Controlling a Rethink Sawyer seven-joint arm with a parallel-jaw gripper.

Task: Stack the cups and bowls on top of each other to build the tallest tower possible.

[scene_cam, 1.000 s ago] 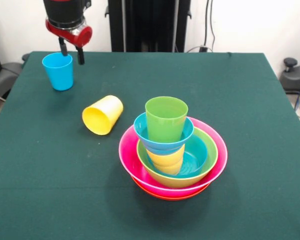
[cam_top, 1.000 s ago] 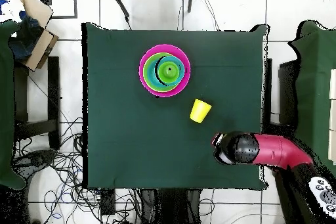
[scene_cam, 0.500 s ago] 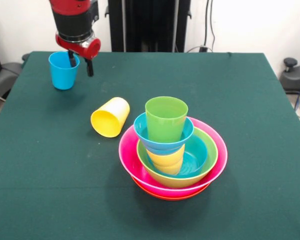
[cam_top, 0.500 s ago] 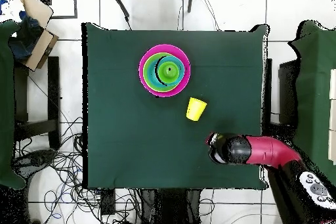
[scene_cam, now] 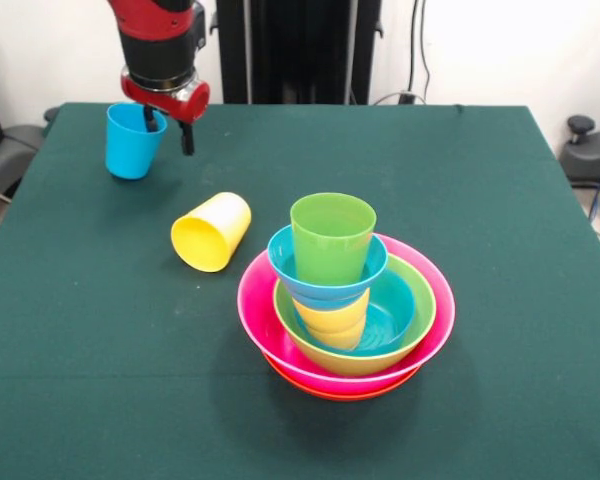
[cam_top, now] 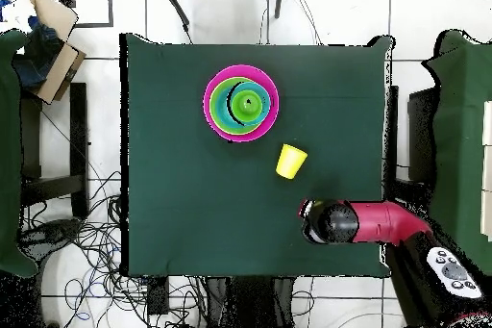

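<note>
Since the earlier frames the arm had nudged the light blue cup (scene_cam: 133,140) rightward along the far-left part of the green table (scene_cam: 500,200), and the yellow cup (scene_cam: 209,231) had rolled a little back toward the left. In the front view the gripper (scene_cam: 169,128) was open at the blue cup, one finger inside its rim and the other outside its wall, the cup leaning slightly. Right of it and nearer the camera, the yellow cup lay on its side, just beside the tower (scene_cam: 345,300) but apart from it. That tower stood right of centre: an orange bowl (scene_cam: 342,389) at the bottom, then a pink bowl (scene_cam: 261,318), a lime green bowl (scene_cam: 360,359), a squat yellow-orange cup (scene_cam: 332,320), a blue bowl (scene_cam: 327,281) and a green cup (scene_cam: 332,236) on top.
</note>
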